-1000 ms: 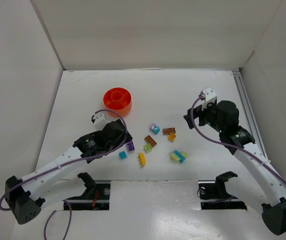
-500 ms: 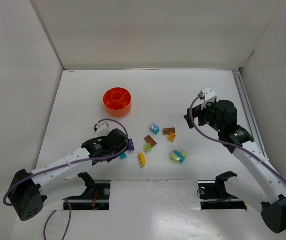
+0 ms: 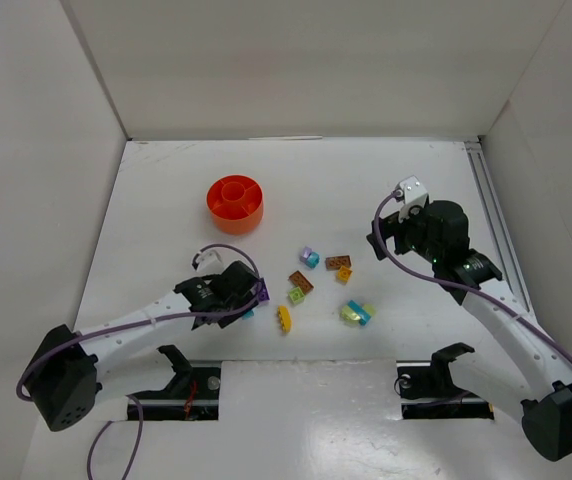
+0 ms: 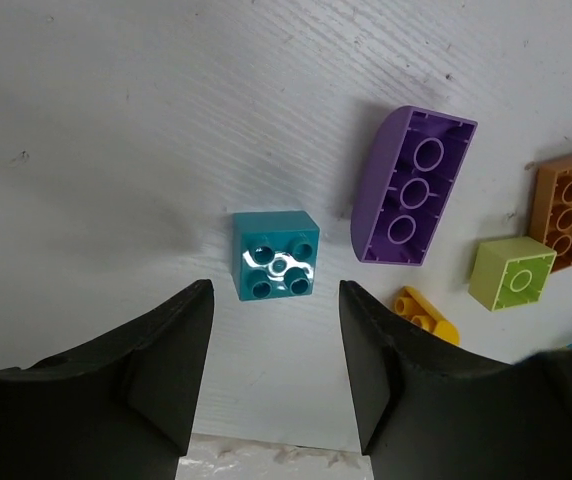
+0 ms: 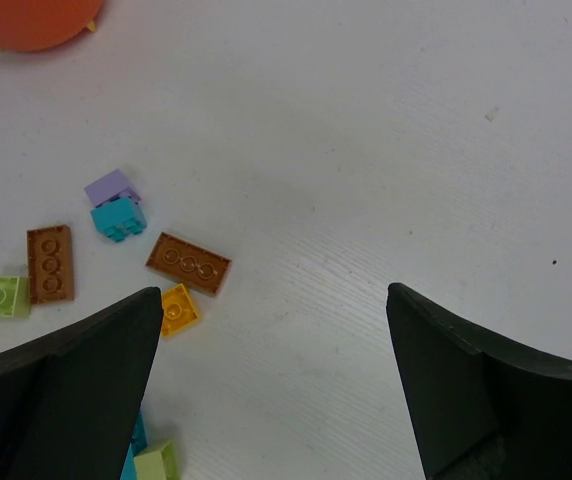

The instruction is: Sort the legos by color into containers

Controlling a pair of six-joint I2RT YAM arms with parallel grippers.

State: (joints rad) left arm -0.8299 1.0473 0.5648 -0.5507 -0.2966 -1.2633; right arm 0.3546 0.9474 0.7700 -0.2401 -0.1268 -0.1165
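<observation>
nearest the arm bases, the left tool hangs low over the counter with its fingers apart. a small teal brick lies studs up just ahead of the tips, in line with the gap and touched by neither finger. on its right in the wrist view, a longer purple brick with one curved side lies hollow underside up, near the teal one but apart from it. beyond that are a yellow piece, a lime green square brick and a brown brick, which also lies hollow side up and is cut by the frame edge. in the top view the yellow piece sits alone close to the counter's near edge. further right, a pale yellow brick and a cyan brick lie touching. further in, a second brown brick lies hollow side up with an orange brick just beside its corner. a lavender brick and a light cyan brick touch each other. all these legos lie loose on the counter. the right tool hovers to the right of the scatter, its fingers wide apart over bare counter. farthest off, the round orange-red dish stands well apart from the bricks. i cannot tell what its compartments hold.
</observation>
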